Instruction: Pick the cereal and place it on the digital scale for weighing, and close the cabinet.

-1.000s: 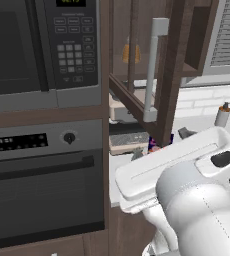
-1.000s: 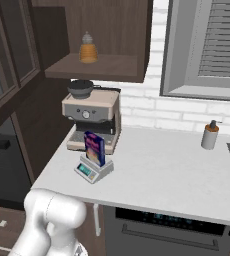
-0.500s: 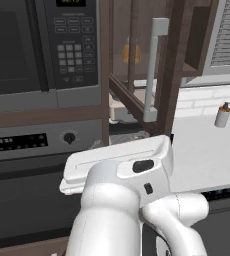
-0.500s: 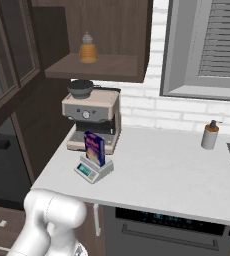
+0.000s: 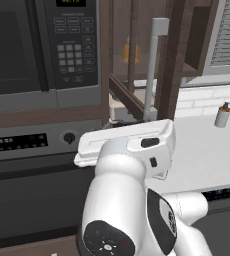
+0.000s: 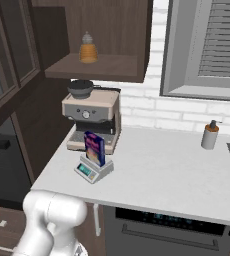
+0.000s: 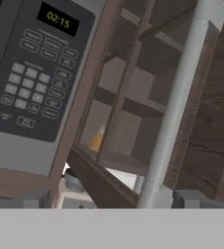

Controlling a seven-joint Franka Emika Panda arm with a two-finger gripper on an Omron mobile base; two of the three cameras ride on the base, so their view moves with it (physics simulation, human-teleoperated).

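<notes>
At the far left hangs the black microwave [image 5: 42,47], its keypad and a clock display facing out; the hand view shows the display reading 02:15. Below it sits a dark oven front [image 5: 37,190] with a knob.

Just right of the microwave is the cabinet [image 5: 179,55], dark brown wood with glass-panelled doors. Its door stands open, swung out toward the robot, and the long vertical silver bar handle [image 5: 152,70] runs down the door's edge. In the hand view that handle [image 7: 179,102] fills the right middle of the picture, very near, with the wooden door frame beside it. On the cabinet's shelf an orange bottle [image 6: 88,48] stands upright.

Under the shelf, at the left end of the white counter [image 6: 167,175], a beige coffee machine [image 6: 91,117] stands against the wall. Just in front of it is the digital scale [image 6: 93,170], low and white-grey with a teal display on its sloped front. The cereal [image 6: 94,148] stands upright on the scale's platform, a small flat box with a dark blue-purple front and a pink-orange picture. Further right, near the wall, stands a soap dispenser [image 6: 210,135].

The gripper's fingertips barely show at the bottom of the hand view, so whether they are apart or together cannot be told.
</notes>
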